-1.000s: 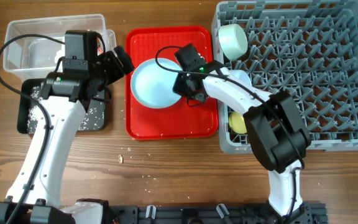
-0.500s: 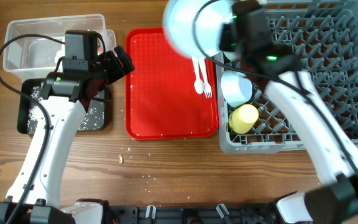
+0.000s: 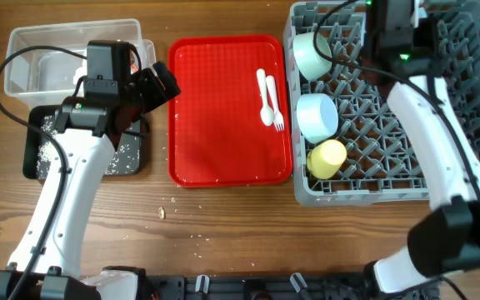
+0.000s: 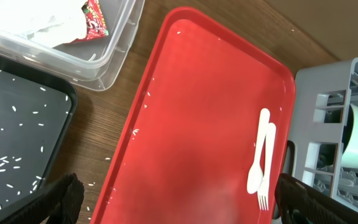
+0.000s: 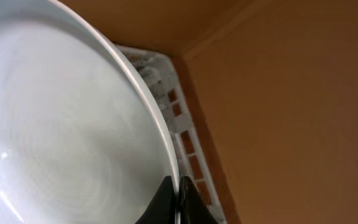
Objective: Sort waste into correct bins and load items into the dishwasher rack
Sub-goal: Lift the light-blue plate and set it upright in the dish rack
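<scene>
Lifts plate clear of red tray within last second; holds it now on edge over far edge of rack, not yet slotted between pegs

Right gripper: clamped tight on plate rim

Left gripper: spread wide, empty, parked unmoved between clear box and red tray

Uncovers spoon and fork, side by side on red tray

Bowl, second bowl, yellow cup already in rack

Likely leaves only cutlery to load, plus stray crumbs on table
</scene>
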Tool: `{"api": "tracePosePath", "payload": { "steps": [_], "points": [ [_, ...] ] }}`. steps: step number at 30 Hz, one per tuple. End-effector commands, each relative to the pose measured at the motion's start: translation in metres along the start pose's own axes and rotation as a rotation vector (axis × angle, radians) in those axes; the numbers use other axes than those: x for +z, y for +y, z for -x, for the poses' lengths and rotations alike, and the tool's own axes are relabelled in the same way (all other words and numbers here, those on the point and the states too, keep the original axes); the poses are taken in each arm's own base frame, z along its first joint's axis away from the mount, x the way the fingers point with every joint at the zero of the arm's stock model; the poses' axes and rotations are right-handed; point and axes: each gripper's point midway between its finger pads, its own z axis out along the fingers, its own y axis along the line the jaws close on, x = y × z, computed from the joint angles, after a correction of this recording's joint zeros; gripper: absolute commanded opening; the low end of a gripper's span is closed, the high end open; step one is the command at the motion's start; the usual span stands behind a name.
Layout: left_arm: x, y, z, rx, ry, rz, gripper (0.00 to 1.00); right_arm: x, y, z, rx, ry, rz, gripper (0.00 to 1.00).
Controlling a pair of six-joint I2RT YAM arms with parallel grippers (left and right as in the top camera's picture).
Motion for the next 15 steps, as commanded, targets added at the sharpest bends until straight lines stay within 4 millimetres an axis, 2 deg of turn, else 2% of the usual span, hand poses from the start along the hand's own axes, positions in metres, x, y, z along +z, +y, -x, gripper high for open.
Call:
{"api": "tracePosePath", "payload": {
  "steps": [1, 6, 9, 10, 13, 15],
  "points": [
    [0.002, 0.000, 0.001, 0.000, 0.005, -0.002, 1.00, 0.014, 0.028, 0.001, -0.050, 0.002, 0.035, 0.04],
    [0.002, 0.000, 0.001, 0.000, 0.005, -0.002, 1.00, 0.032, 0.057, 0.002, -0.058, 0.000, 0.041, 0.04],
    [0.002, 0.000, 0.001, 0.000, 0.005, -0.002, 1.00, 0.033, 0.073, 0.004, -0.065, -0.014, 0.081, 0.03],
    [0.002, 0.000, 0.001, 0.000, 0.005, -0.002, 1.00, 0.032, 0.078, 0.005, -0.068, -0.017, 0.097, 0.06],
    [0.002, 0.000, 0.001, 0.000, 0.005, -0.002, 1.00, 0.029, 0.088, 0.008, -0.069, -0.034, 0.145, 0.24],
    [0.002, 0.000, 0.001, 0.000, 0.005, -0.002, 1.00, 0.028, 0.091, 0.008, -0.071, -0.037, 0.156, 0.56]
  ]
}}
